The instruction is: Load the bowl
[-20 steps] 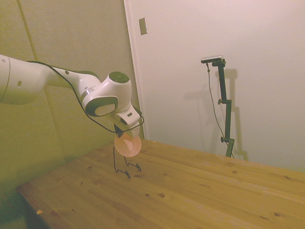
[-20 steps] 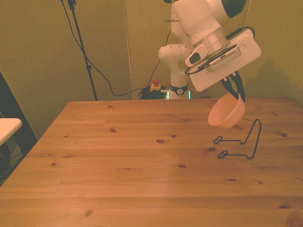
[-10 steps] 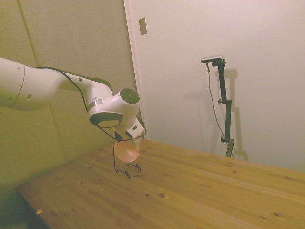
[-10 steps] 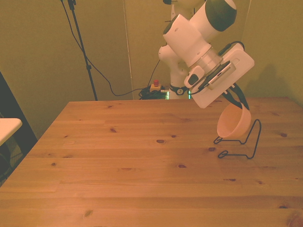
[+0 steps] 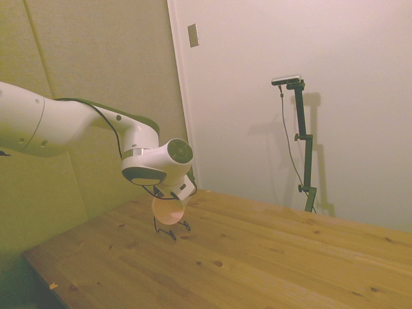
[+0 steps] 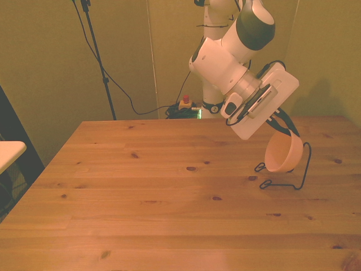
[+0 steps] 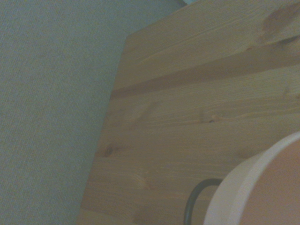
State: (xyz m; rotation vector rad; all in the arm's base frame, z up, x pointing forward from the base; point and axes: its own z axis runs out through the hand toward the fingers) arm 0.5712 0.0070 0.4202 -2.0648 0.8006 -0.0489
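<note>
1. Pincer (image 6: pixel 280 125) clamps the bowl (image 6: pixel 284 153) by its rim, tilted, right of frame centre, low over the wire rack (image 6: pixel 293 169).
2. Risk: smooth plastic slips, or the rim clips the thin wire upright and tips the rack.
3. Contact with the rack is probably not made yet; hard to tell.
4. Tabletop (image 6: pixel 169 197): knotty pine planks.

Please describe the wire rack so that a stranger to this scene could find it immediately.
On the wooden table, look toward the front view's right side, under the white arm's gripper. The thin black wire rack stands there; the peach bowl is solid and round, the rack bare bent wire.
</note>
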